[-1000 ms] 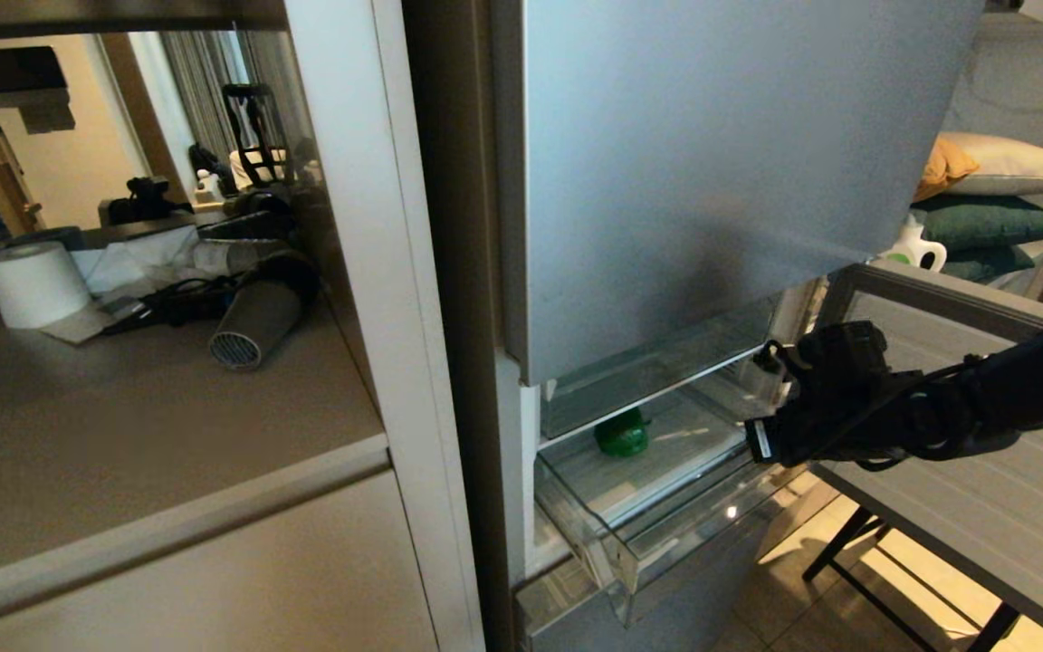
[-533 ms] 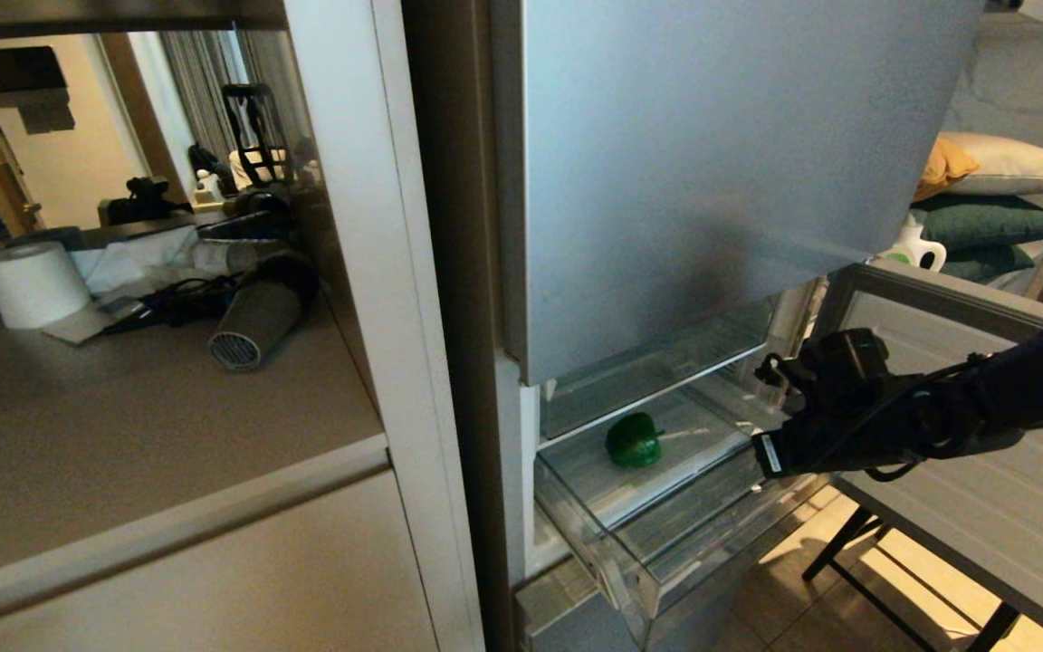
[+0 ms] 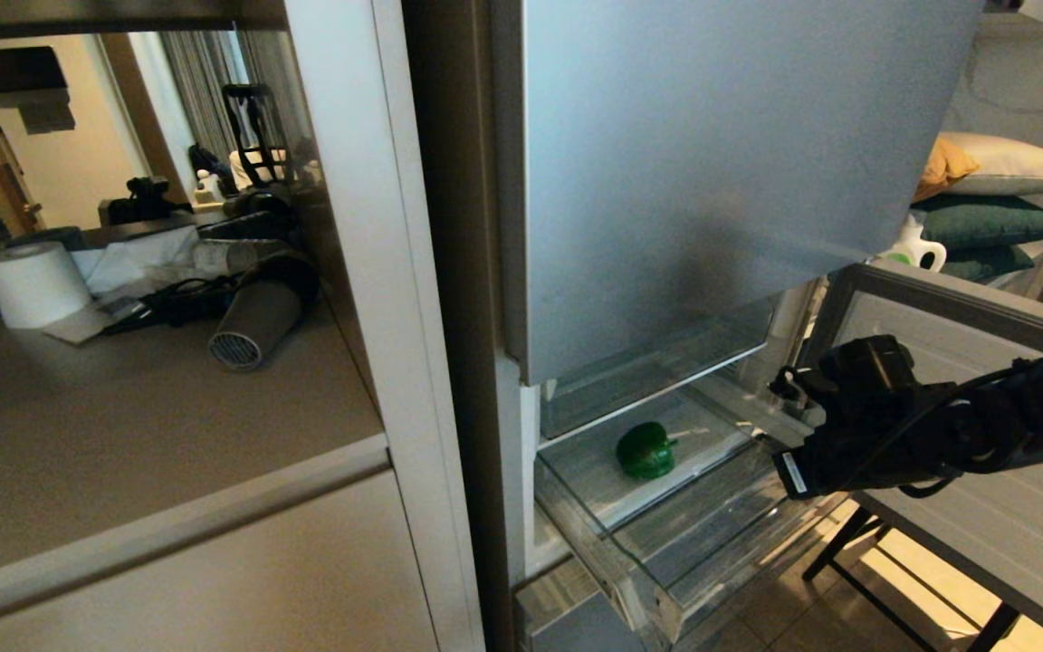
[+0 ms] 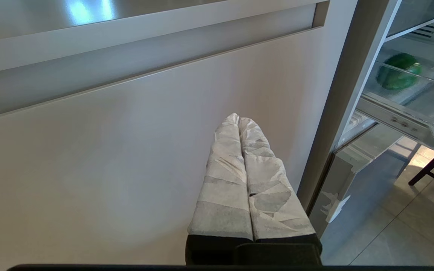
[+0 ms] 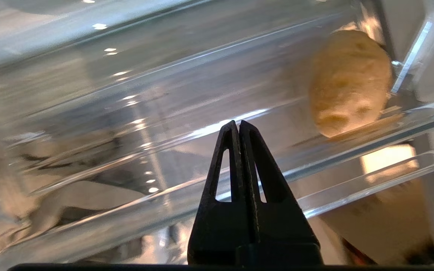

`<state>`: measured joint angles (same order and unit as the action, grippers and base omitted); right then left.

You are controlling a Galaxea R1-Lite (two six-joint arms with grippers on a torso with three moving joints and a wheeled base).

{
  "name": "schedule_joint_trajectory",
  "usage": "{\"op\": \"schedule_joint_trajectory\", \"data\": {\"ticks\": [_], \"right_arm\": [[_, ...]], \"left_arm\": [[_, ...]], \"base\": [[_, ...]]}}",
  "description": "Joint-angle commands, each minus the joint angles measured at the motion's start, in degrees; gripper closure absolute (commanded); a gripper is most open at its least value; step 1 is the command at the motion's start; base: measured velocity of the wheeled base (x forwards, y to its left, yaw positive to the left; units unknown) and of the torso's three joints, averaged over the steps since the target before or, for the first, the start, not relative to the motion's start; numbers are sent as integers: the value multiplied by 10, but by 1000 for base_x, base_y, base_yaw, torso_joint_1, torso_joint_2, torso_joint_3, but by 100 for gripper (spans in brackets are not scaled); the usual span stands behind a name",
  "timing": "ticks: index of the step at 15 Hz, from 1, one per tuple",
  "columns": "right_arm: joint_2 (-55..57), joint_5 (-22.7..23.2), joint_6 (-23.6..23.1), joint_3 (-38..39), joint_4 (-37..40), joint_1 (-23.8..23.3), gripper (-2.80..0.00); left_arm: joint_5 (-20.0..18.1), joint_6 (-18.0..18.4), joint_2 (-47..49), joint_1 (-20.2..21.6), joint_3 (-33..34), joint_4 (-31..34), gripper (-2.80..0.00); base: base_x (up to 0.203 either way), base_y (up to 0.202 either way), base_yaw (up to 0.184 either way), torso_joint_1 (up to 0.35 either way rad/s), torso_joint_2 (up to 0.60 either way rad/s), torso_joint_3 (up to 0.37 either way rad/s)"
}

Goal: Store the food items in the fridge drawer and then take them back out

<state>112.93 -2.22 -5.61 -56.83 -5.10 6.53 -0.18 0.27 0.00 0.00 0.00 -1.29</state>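
The clear fridge drawer (image 3: pixel 666 561) stands pulled out below the silver fridge door. A green bell pepper (image 3: pixel 646 450) lies on its ribbed floor, and it also shows through the clear wall as the pepper (image 4: pixel 396 71) in the left wrist view. A tan potato-like lump (image 5: pixel 349 82) lies inside the drawer (image 5: pixel 126 113) near one end. My right gripper (image 5: pixel 238 122) is shut with nothing between its black fingers, its tips at the drawer's clear wall. My right wrist (image 3: pixel 875 426) hangs at the drawer's right end. My left gripper (image 4: pixel 238 119) is shut and parked before a beige cabinet door.
A grey table (image 3: pixel 983 507) on black legs stands right of the drawer, under my right arm. The upper fridge door (image 3: pixel 712 181) overhangs the drawer. To the left, a counter holds a paper roll (image 3: pixel 33 285) and a grey tube-shaped appliance (image 3: pixel 254 326). Pillows (image 3: pixel 1001 195) lie at the far right.
The drawer has slid further out toward me, carrying the pepper with it. My right arm has drawn back to the right and down alongside it, its gripper shut throughout.
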Motion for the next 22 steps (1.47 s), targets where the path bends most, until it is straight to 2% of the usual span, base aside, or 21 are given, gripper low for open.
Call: {"op": "schedule_joint_trajectory", "data": {"ticks": [1, 6, 14, 22], "right_arm": [[-16, -4, -2, 13, -2, 1, 0], [-41, 1, 1, 9, -2, 1, 0], [14, 10, 2, -24, -2, -8, 0], [-41, 10, -16, 33, 20, -16, 0]], "left_arm": [[0, 0, 1, 0, 6, 0, 0], [0, 0, 1, 0, 6, 0, 0], [0, 0, 1, 0, 6, 1, 0], [0, 0, 1, 0, 6, 0, 0]], "base": [[0, 0, 0, 0, 0, 0], [0, 0, 0, 0, 0, 0], [0, 0, 0, 0, 0, 0], [0, 0, 0, 0, 0, 0]]}}
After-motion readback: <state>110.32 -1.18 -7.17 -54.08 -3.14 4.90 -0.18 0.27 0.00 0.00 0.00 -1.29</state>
